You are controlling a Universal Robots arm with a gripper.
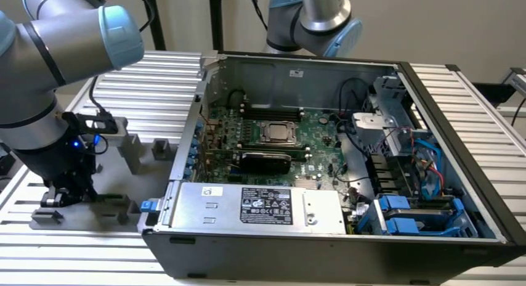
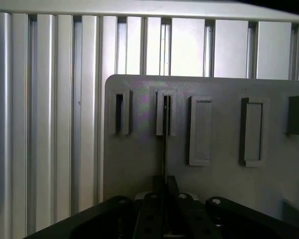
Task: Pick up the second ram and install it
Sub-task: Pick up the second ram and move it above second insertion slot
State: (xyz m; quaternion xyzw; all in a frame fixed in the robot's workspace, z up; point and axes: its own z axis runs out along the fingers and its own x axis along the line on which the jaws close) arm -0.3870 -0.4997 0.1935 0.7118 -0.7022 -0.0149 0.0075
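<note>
At the lower left of the exterior view, the robot arm (image 1: 49, 58) reaches down over the slatted metal tabletop (image 1: 148, 82). Its tool (image 1: 68, 196) sits low among the grey fixture blocks (image 1: 132, 153), just beside the open computer case (image 1: 246, 249).

In the wrist view, the tool (image 2: 164, 199) has its two fingers (image 2: 155, 191) drawn in close on either side of the second ram (image 2: 165, 149). It appears to be pinching the stick by its flat faces. The stick is seen edge-on, as a thin dark line. Its long axis runs straight away from the tool across the grey fixture plate (image 2: 139, 164), and its far end stands in a slotted holder (image 2: 167, 112). The stick therefore lies directly ahead of the tool and between the fingers, not off to one side.

The neighbouring holder (image 2: 119, 113) shows a dark gap with nothing visible in it. What the other holders on the plate contain cannot be told.

The case lies to the exterior view's right of the tool, with its lid off. The green motherboard (image 1: 316, 129) lies flat on its floor, and cables and drive bays fill its right end.
</note>
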